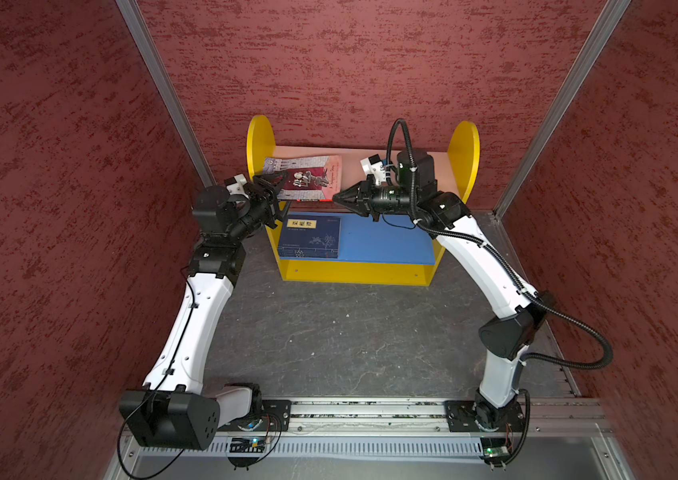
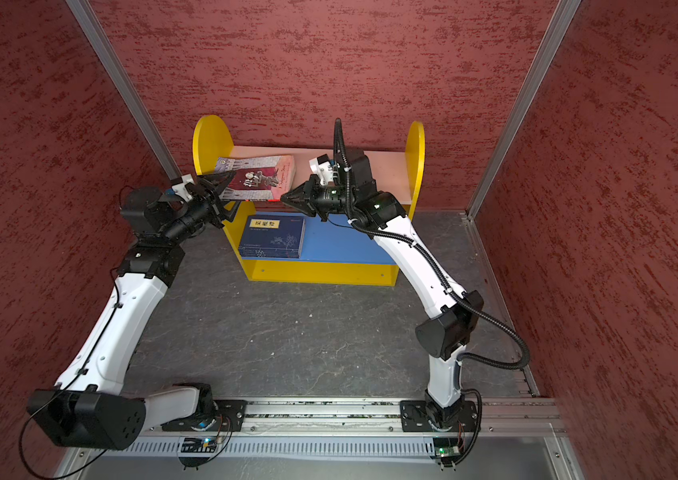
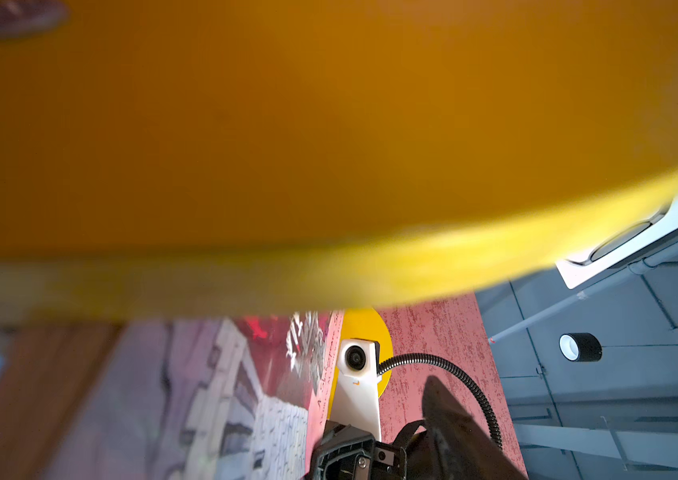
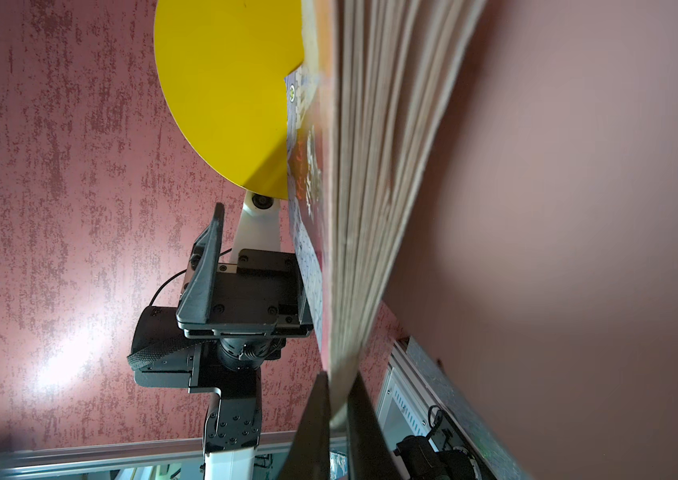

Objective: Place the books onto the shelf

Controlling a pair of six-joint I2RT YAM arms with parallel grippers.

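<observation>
The right gripper (image 1: 335,198) is clamped narrow on the right front corner of the pink book (image 1: 308,176). In the right wrist view its fingers (image 4: 315,415) pinch the page edges. The book lies cover-up on the shelf (image 1: 260,137), on the pale pink upper board (image 1: 353,166). It reaches from that gripper across to the left gripper (image 1: 281,192), whose jaws stand wide at the book's left edge, one jaw clear of the cover. Below both grippers, nearer the left one, the navy books (image 1: 310,237) lie stacked on the blue lower board (image 1: 387,245).
</observation>
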